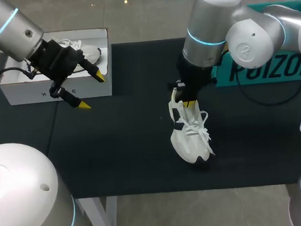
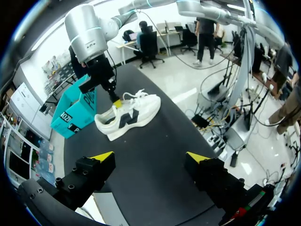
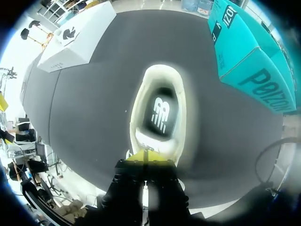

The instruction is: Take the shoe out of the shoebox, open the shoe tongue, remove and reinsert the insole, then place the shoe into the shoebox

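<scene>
While the right gripper [image 1: 189,104] pinches the shoe [image 1: 191,138] mid-table, the left gripper [image 1: 92,90] hangs wide open beside the shoebox [image 1: 30,93].

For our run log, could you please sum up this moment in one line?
right gripper shut on tongue | shoe on table, insole inside | left gripper open, near shoebox

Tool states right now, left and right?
Left tool: open, empty.
Right tool: shut on the tongue of the white sneaker.
</scene>
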`<state>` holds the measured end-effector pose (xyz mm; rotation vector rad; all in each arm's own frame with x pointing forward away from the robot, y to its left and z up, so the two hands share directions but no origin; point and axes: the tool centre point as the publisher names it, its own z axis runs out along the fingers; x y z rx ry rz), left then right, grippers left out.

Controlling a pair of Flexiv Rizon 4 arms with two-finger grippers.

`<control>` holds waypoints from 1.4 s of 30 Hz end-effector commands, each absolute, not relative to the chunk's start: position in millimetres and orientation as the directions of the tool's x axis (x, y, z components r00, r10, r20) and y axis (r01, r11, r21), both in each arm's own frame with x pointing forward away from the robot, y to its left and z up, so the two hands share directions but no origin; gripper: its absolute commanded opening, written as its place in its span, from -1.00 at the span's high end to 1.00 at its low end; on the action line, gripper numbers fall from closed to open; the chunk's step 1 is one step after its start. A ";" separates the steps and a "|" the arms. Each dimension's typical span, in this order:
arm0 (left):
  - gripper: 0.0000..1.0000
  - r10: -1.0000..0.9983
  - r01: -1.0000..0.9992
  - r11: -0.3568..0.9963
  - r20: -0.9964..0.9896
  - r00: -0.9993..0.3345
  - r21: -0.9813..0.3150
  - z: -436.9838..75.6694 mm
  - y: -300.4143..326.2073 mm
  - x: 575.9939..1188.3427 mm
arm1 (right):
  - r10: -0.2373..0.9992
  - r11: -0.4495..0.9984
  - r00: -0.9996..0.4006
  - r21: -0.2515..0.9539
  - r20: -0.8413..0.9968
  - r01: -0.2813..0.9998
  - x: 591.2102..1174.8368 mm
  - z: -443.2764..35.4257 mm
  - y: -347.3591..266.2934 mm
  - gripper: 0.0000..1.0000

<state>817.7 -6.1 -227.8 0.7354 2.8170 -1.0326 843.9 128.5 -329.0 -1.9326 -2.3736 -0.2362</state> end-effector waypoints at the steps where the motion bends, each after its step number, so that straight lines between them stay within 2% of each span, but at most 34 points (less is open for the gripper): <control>1: -1.00 0.417 0.451 0.665 -0.205 -0.885 -0.595 -227.5 -6.2 817.9 | 0.946 0.261 -0.279 0.120 0.163 0.958 837.5 -306.9 123.0 1.00; 3: -1.00 0.417 0.451 0.665 -0.205 -0.885 -0.595 -227.5 -6.2 817.9 | 0.911 0.359 -0.378 0.136 0.164 0.923 839.9 -301.5 126.6 1.00; 5: -1.00 0.417 0.451 0.665 -0.205 -0.885 -0.595 -227.5 -6.2 817.9 | 0.818 0.536 -0.559 0.171 0.139 0.827 839.1 -300.0 134.7 1.00; 7: -1.00 0.417 0.451 0.665 -0.205 -0.885 -0.595 -227.5 -6.2 817.9 | 0.701 0.686 -0.701 0.145 0.127 0.713 836.4 -301.3 139.9 1.00; 8: -1.00 0.417 0.451 0.665 -0.205 -0.885 -0.595 -227.5 -6.2 817.9 | 0.677 0.723 -0.733 0.121 0.067 0.680 835.4 -303.5 140.0 0.39; 9: -1.00 0.417 0.451 0.665 -0.205 -0.885 -0.595 -227.5 -6.2 817.9 | 0.674 0.732 -0.739 0.121 0.015 0.670 835.1 -303.8 139.9 -0.95; 10: -1.00 0.417 0.451 0.665 -0.205 -0.885 -0.595 -227.5 -6.2 817.9 | 0.659 0.746 -0.752 0.107 0.030 0.658 834.3 -303.1 139.4 -1.00; 29: -1.00 0.417 0.451 0.665 -0.205 -0.885 -0.595 -227.5 -6.2 817.9 | 0.659 0.746 -0.752 0.107 0.030 0.658 834.3 -303.1 139.4 -1.00; 32: -1.00 0.417 0.451 0.665 -0.205 -0.885 -0.595 -227.5 -6.2 817.9 | 0.487 0.870 -0.873 0.103 -0.024 0.483 847.4 -302.8 138.5 -1.00; 34: -1.00 0.417 0.451 0.665 -0.205 -0.885 -0.595 -227.5 -6.2 817.9 | 0.296 0.948 -0.955 0.126 -0.029 0.291 856.9 -306.2 135.7 -1.00; 36: -1.00 0.417 0.451 0.665 -0.205 -0.885 -0.595 -227.5 -6.2 817.9 | 0.160 0.980 -0.987 0.128 -0.030 0.155 863.3 -309.3 129.4 -1.00; 40: -1.00 0.417 0.451 0.665 -0.205 -0.885 -0.595 -227.5 -6.2 817.9 | 0.008 0.994 -0.997 0.107 -0.073 0.000 875.5 -309.7 112.0 -1.00; 42: -1.00 0.417 0.451 0.665 -0.205 -0.885 -0.595 -227.5 -6.2 817.9 | -0.150 0.972 -0.982 0.162 -0.117 -0.168 877.1 -306.8 108.8 -1.00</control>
